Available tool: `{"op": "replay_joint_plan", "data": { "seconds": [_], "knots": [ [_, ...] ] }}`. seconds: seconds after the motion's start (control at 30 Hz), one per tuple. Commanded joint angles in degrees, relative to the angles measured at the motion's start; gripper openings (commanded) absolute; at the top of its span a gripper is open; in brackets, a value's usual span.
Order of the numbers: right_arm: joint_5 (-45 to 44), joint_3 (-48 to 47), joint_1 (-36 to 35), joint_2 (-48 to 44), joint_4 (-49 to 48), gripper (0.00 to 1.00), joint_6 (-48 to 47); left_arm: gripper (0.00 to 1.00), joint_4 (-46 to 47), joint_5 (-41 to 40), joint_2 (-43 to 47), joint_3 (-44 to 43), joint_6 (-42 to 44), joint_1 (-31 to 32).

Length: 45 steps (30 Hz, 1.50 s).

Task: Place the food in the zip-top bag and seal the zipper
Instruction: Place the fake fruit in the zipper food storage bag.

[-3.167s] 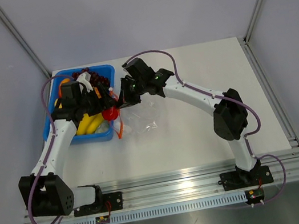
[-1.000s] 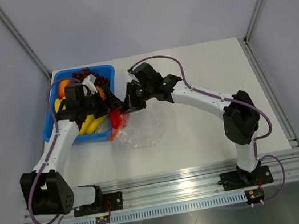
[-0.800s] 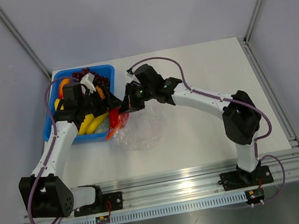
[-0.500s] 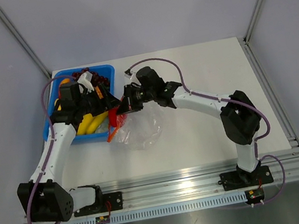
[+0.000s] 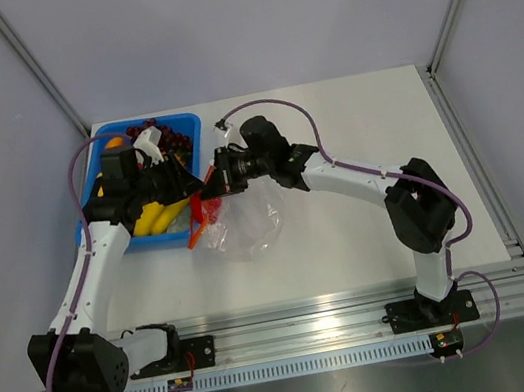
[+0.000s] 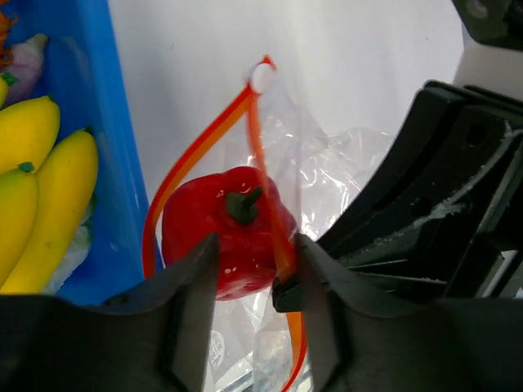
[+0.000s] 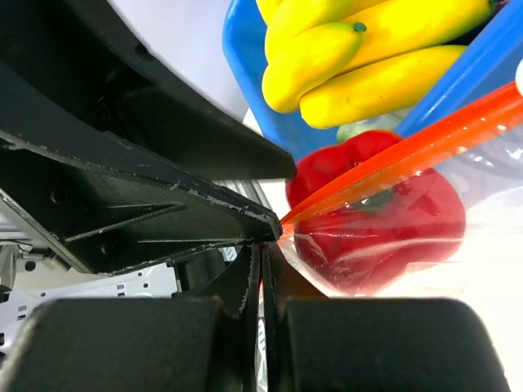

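Observation:
A red toy pepper (image 6: 233,237) sits in the mouth of the clear zip-top bag (image 5: 247,227), ringed by the red-orange zipper (image 6: 196,155). My left gripper (image 6: 255,261) is partly open at the pepper's near side, at the tray's right edge in the top view (image 5: 184,184). My right gripper (image 7: 263,253) is shut on the bag's mouth edge by the zipper (image 7: 441,135) and holds it up, tip to tip with the left one (image 5: 212,187). Through the film the pepper (image 7: 384,220) shows red. Yellow bananas (image 5: 156,215) lie in the tray.
The blue tray (image 5: 178,124) stands at the back left and holds the bananas, an orange piece (image 5: 116,143) and dark red grapes (image 5: 154,132). The bag's body lies on the white table just right of the tray. Metal rails run along the near edge.
The bag has been drawn out and opened beside the tray. Over the last second both grippers have shifted a little with the pepper and bag mouth.

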<state>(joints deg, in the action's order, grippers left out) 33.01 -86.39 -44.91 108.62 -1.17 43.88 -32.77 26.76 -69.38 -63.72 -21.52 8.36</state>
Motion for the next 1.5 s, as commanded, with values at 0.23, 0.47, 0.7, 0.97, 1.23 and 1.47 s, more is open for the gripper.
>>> {"op": "replay_joint_plan", "data": {
  "seconds": [0.23,0.47,0.7,0.97,1.23,1.47],
  "knots": [
    [0.2,-2.0,1.4,-0.2,-9.7,0.00,-0.7,0.14,-7.0,-1.7,4.9,-0.1,2.7,0.2],
    [0.9,-2.3,1.4,1.0,-10.5,0.00,-0.1,0.02,-7.3,-1.5,7.9,2.2,2.6,-3.3],
    [1.5,-2.2,1.4,1.2,-11.2,0.00,0.7,0.09,-6.5,-2.4,12.5,8.3,0.3,-6.8],
    [1.4,-1.6,1.5,0.8,-11.4,0.00,0.7,0.22,-0.1,4.2,15.2,17.6,-7.3,-9.6],
    [2.3,-2.0,1.5,1.0,-9.7,0.00,0.9,0.55,4.5,-0.8,19.3,22.8,-9.2,-9.5],
    [2.3,-1.8,1.5,0.6,-9.7,0.00,1.0,0.46,6.3,0.6,18.9,23.4,-10.4,-9.7]
  ]
}}
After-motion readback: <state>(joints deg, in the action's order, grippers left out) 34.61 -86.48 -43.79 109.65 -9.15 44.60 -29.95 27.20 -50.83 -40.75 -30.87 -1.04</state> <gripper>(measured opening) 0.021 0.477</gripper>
